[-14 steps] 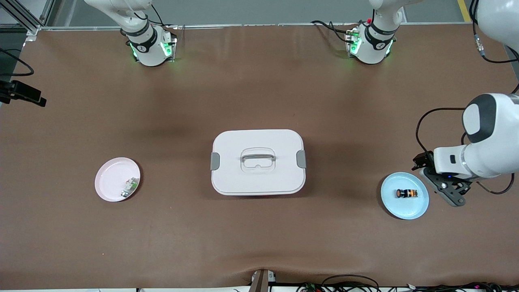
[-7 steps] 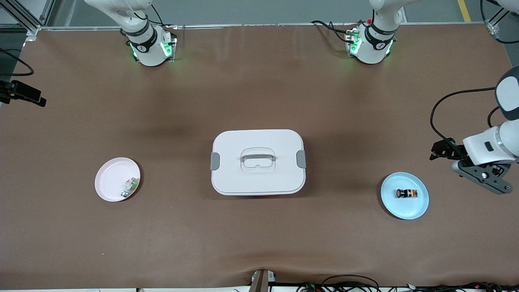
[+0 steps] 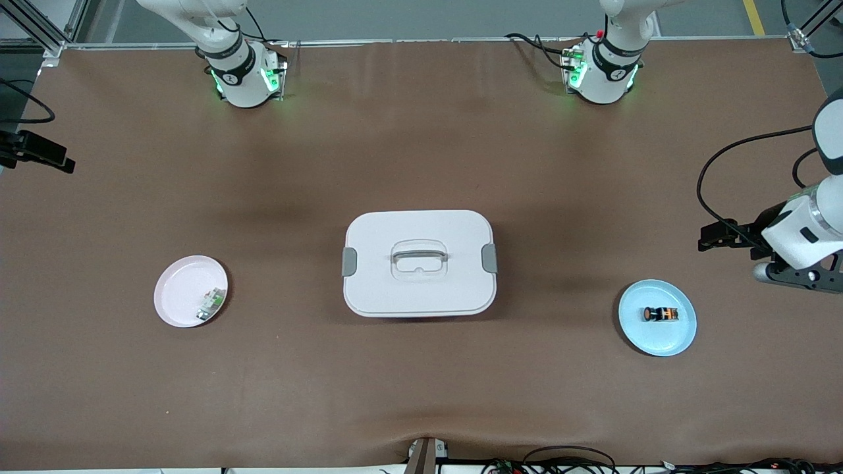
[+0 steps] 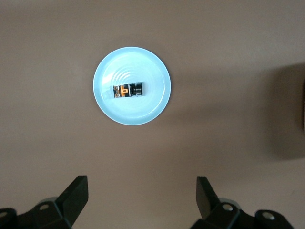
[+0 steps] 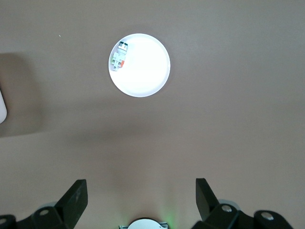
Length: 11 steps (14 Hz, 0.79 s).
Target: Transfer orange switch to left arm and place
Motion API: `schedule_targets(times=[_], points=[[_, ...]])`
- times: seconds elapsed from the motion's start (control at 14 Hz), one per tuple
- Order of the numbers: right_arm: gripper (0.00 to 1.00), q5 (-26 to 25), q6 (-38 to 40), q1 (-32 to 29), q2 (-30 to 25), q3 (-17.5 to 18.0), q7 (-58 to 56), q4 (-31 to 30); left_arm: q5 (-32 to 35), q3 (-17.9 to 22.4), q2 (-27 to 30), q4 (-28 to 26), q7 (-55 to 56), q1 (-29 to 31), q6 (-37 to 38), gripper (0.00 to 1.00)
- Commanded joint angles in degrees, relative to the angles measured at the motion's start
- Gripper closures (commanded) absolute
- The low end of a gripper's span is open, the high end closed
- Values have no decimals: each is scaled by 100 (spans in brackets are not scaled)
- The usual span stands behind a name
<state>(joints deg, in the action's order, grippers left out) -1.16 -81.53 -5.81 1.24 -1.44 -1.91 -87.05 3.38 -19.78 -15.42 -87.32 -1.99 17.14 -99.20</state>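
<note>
The orange switch (image 3: 660,314) (image 4: 127,90) lies on its side in the middle of a light blue plate (image 3: 658,339) (image 4: 143,62) toward the left arm's end of the table. My left gripper (image 4: 141,191) (image 3: 795,278) hangs open and holds nothing, up in the air over bare table between that plate and the table's end. The white box (image 3: 382,289) with grey latches stands shut at the table's middle. My right gripper (image 5: 141,191) is open and holds nothing, high over the table close to its own base. It shows at the left edge of the front view.
A pink plate (image 3: 178,289) (image 5: 147,67) toward the right arm's end holds a small green-and-white component (image 3: 211,303) (image 5: 118,57). The two arm bases (image 3: 244,76) (image 3: 602,72) stand along the table's edge farthest from the front camera. A corner of the box (image 5: 2,107) shows in the right wrist view.
My left arm has drawn back from beside the blue plate toward the table's end, still open. The switch, plates and box have stayed put.
</note>
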Motion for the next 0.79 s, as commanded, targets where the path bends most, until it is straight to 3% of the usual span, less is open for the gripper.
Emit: schedule_targets(times=[0.0, 0.72], points=[[0, -24, 58, -17, 8, 21, -29, 83, -74, -175, 398, -92, 839, 9, 269, 0], [0, -16, 41, -17, 8, 30, 6, 83, 102, -70, 574, 488, 59, 114, 840, 0]])
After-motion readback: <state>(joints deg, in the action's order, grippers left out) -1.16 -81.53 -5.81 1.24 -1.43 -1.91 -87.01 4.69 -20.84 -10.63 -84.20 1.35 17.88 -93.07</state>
